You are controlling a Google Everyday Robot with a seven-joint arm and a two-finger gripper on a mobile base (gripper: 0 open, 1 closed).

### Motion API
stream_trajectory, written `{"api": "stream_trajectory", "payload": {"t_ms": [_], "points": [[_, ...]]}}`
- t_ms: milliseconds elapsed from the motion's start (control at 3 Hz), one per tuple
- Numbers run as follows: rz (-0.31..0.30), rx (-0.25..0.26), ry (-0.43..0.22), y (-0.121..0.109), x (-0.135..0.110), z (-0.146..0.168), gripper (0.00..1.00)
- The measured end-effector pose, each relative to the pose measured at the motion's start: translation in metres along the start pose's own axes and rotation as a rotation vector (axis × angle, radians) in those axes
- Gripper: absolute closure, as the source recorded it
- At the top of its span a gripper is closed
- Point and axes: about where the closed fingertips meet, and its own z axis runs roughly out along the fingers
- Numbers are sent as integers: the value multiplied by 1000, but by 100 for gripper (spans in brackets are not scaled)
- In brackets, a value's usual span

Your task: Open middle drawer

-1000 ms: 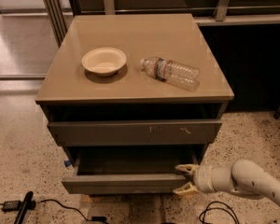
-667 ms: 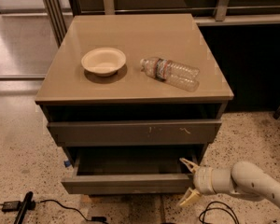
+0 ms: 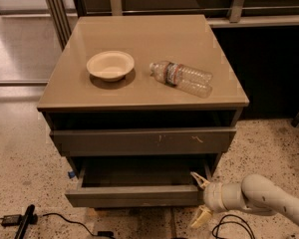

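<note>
The middle drawer (image 3: 134, 195) is the lower, plain dark grey front of the tan-topped cabinet (image 3: 144, 36). It stands pulled out, and its grey box interior (image 3: 139, 172) shows with nothing in it. Above it sits the wider front with pale scratch marks (image 3: 144, 141), pushed in. My gripper (image 3: 198, 199) comes in from the lower right on a white arm (image 3: 259, 199) and is at the right end of the middle drawer's front. It is open: one fingertip (image 3: 196, 177) is near the drawer's top right corner, the other (image 3: 199, 218) hangs below the front.
A cream bowl (image 3: 110, 64) and a clear plastic bottle (image 3: 182, 77) lying on its side rest on the cabinet top. Black cables (image 3: 55, 218) and a black plug run along the speckled floor at the lower left, another cable at the lower right. A dark counter front stands behind on the right.
The gripper's fingers have spread apart at the drawer's right end, the lower one dropping below the front. The drawer stays pulled out as before.
</note>
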Motion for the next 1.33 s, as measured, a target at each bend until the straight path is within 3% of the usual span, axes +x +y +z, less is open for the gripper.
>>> {"api": "stream_trajectory", "payload": {"t_ms": [333, 667, 1333], "points": [[0, -1, 0, 0, 0, 0, 0], [0, -1, 0, 0, 0, 0, 19], [-3, -2, 6, 9, 3, -3, 65]]}}
